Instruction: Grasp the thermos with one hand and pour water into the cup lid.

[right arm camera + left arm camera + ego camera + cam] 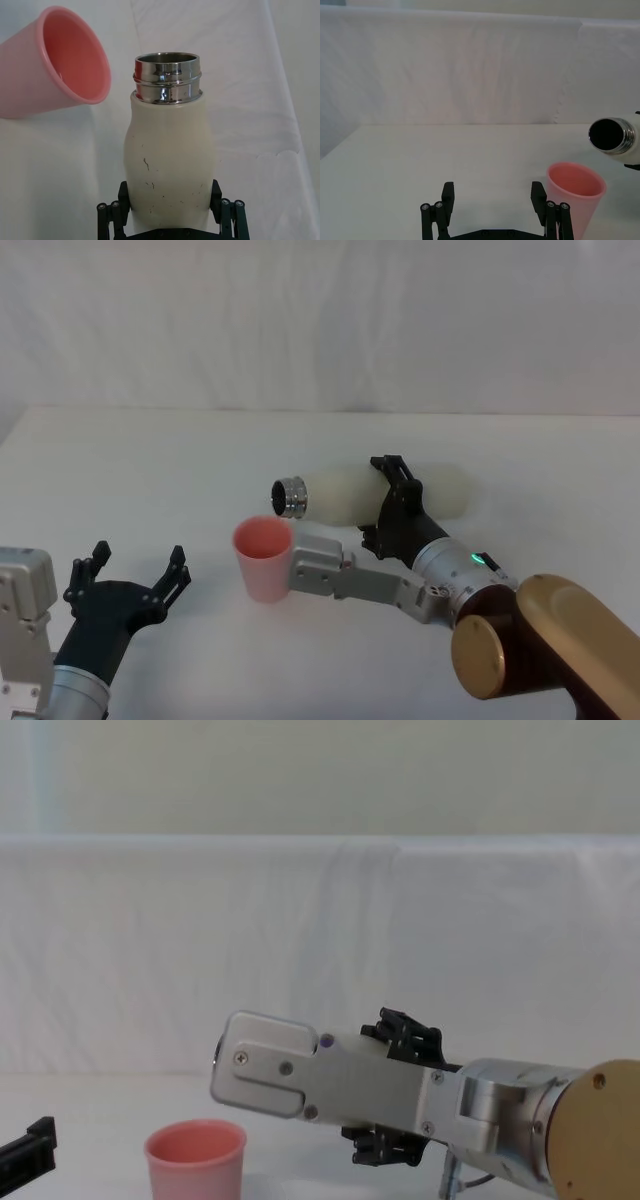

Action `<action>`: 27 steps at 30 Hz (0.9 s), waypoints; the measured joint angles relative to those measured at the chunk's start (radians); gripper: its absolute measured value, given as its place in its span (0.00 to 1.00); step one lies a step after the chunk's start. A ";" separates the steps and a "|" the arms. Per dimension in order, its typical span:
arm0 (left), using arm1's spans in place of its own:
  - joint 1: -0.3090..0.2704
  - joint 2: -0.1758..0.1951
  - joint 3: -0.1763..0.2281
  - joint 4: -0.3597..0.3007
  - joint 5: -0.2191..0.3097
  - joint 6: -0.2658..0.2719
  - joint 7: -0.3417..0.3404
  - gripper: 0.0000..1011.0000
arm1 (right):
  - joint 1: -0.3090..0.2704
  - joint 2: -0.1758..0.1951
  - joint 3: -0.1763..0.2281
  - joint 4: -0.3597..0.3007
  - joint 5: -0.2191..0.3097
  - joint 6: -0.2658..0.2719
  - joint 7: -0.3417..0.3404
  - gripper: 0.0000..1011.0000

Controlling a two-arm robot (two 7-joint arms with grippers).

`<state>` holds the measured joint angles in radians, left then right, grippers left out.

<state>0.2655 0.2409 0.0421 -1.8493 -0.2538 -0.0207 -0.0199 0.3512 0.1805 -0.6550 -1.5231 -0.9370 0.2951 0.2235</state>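
Cream thermos (345, 495) is pinched at mid-body by the right gripper (392, 505) and tipped flat, its steel mouth set just above the cup (264, 558) rim for pouring; no stream can be made out. Left gripper (128, 578) is parked nearby, fingers spread.

I see the thermos (345, 496) tipped onto its side above the table, cream-white and flecked with small dark scuffs, its shiny threaded steel neck pointing left with the mouth open and dark inside. Just below and to the near left of that mouth, the cup lid (264, 558) stands upright, a small salmon-pink tapered cup with a rounded rim.
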 joint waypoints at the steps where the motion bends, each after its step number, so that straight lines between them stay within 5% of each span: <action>1: 0.000 0.000 0.000 0.000 0.000 0.000 0.000 0.99 | 0.000 -0.001 0.000 0.001 -0.004 0.000 0.001 0.94; 27: 0.000 0.000 0.000 0.000 0.000 0.000 0.000 0.99 | 0.015 -0.017 -0.019 0.027 -0.103 0.009 0.020 0.94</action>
<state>0.2655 0.2410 0.0421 -1.8492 -0.2538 -0.0208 -0.0199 0.3664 0.1636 -0.6736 -1.4960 -1.0401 0.3038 0.2436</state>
